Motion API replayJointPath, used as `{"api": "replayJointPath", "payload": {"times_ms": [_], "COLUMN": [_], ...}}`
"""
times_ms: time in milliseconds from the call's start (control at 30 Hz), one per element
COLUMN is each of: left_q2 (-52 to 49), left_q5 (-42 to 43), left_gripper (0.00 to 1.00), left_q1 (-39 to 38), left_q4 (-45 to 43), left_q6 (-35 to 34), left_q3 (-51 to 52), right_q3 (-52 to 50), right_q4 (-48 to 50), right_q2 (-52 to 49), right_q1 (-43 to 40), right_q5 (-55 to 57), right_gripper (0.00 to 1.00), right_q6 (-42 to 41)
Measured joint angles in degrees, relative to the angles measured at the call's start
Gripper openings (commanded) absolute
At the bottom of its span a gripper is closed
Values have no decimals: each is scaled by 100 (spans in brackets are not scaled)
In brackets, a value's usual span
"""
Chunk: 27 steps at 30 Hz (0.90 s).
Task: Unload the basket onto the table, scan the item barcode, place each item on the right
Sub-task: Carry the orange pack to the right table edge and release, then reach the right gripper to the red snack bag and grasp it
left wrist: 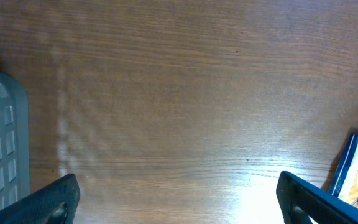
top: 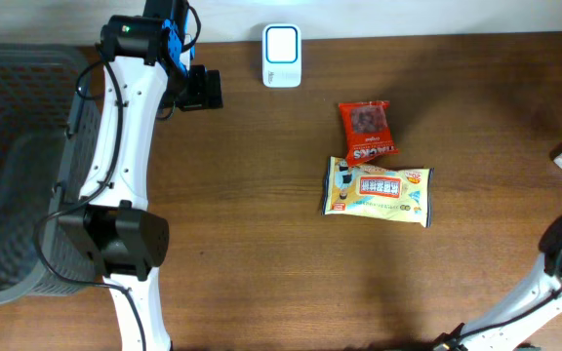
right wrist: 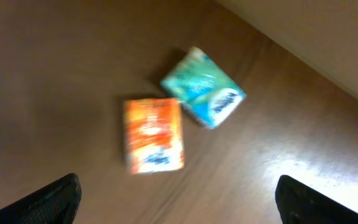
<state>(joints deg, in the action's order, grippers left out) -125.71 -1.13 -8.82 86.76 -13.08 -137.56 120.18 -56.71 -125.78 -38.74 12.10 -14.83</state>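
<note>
The white scanner (top: 281, 56) sits at the far edge of the surface (top: 242, 244), face up, placed where a barcode can be passed over it. No item is in hand. The left end effector (left wrist: 176, 190) hovers just left of the scanner, jaws spread wide over bare wood, nothing between them. The candidates for scanning lie flat to the right of the scanner and nearer the robot: a red snack pack (top: 367, 130), and touching its near edge a yellow packet (top: 377, 190), both printed side up, so I'd judge any barcode sits underneath. Much further right of the scanner, the right end effector (right wrist: 178, 190) hangs wide open and empty above an orange pack (right wrist: 153, 135) and a teal pack (right wrist: 202, 87), the two touching at a corner. It looks to be on the move. Far left of the scanner stands a dark mesh basket (top: 8, 175), probably for scanned goods. Nothing shows inside it, though the left arm covers one side.
</note>
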Motion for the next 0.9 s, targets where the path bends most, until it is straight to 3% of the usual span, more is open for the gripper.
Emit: {"api": "replayJointPath", "payload": {"times_ms": [100, 167, 233, 333, 400, 600, 633, 700, 733, 800, 833, 900], "left_q2": [0, 0, 0, 0, 0, 0, 0, 0, 0, 0, 0, 0], "left_q5": [0, 2, 0, 0, 0, 0, 0, 2, 0, 0, 0, 0], "left_gripper": [99, 99, 99, 99, 99, 99, 99, 99, 99, 99, 99, 99], "left_q1": [0, 0, 0, 0, 0, 0, 0, 0, 0, 0, 0, 0], "left_q4": [-4, 0, 7, 0, -2, 0, 2, 17, 17, 2, 0, 0], "left_q6": [0, 0, 0, 0, 0, 0, 0, 0, 0, 0, 0, 0], "left_q3": [0, 0, 0, 0, 0, 0, 0, 0, 0, 0, 0, 0], "right_q3": [131, 109, -131, -345, -549, -1843, -2065, -2428, -2474, -2527, -2542, -2492], "right_q4": [-459, -848, -800, -855, -1073, -881, -660, 468, 708, 1027, 1121, 1110], "right_q2": [826, 763, 621, 310, 96, -92, -107, -109, -96, -96, -96, -96], "right_q1": [251, 782, 1862, 3012, 3753, 4179, 4179, 4183, 4183, 4186, 4183, 4183], "right_q5": [-2935, -4030, -4363, -3436, -2393, -1902, -1947, -2074, -2074, -2079, -2079, -2079], "right_gripper": [99, 99, 99, 99, 99, 96, 76, 64, 52, 12, 4, 4], "right_q6": [-57, -15, 693, 732, 127, -933, -1005, -1012, -1019, -975, -957, -916]}}
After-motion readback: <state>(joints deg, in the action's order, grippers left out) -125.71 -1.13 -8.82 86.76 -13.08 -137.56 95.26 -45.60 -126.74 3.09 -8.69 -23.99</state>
